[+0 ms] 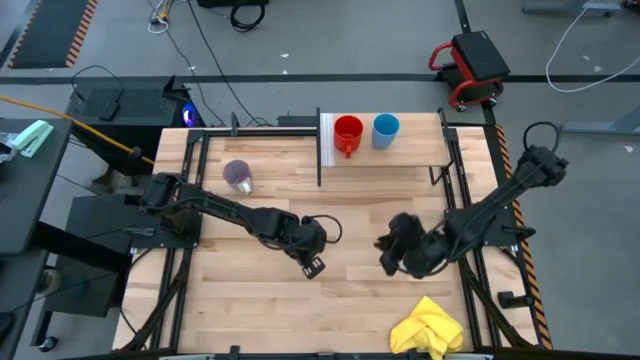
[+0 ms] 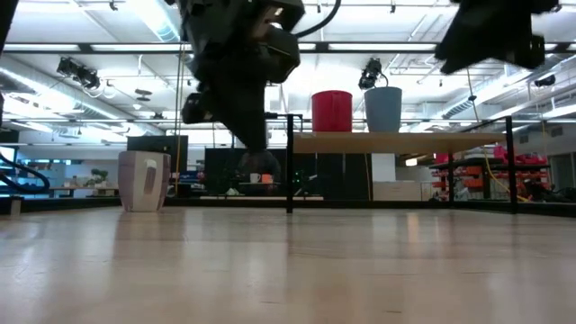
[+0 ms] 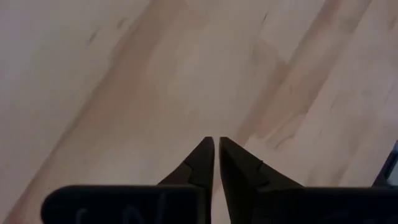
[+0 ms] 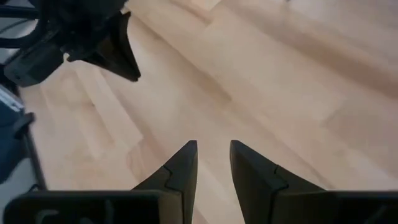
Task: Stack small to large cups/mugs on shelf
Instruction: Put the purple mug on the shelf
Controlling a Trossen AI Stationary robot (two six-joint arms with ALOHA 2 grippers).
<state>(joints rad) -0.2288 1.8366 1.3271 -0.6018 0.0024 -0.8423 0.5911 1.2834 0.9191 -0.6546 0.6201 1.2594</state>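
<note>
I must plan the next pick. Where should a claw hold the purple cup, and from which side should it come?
Grip the rim wall of the purple cup from above, one finger inside. It stands upright and alone on the table, mouth open upward, with free space all around. The left claw is probably better, since the cup is on its side; both claws hang empty mid-table.

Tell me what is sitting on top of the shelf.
On the shelf stand the red mug and the light-blue cup, side by side. The purple-grey cup sits on the table. Nothing appears hidden.

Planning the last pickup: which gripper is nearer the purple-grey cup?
Left. The left gripper sits a short way from the purple-grey cup; the right gripper is farther across the table.
</note>
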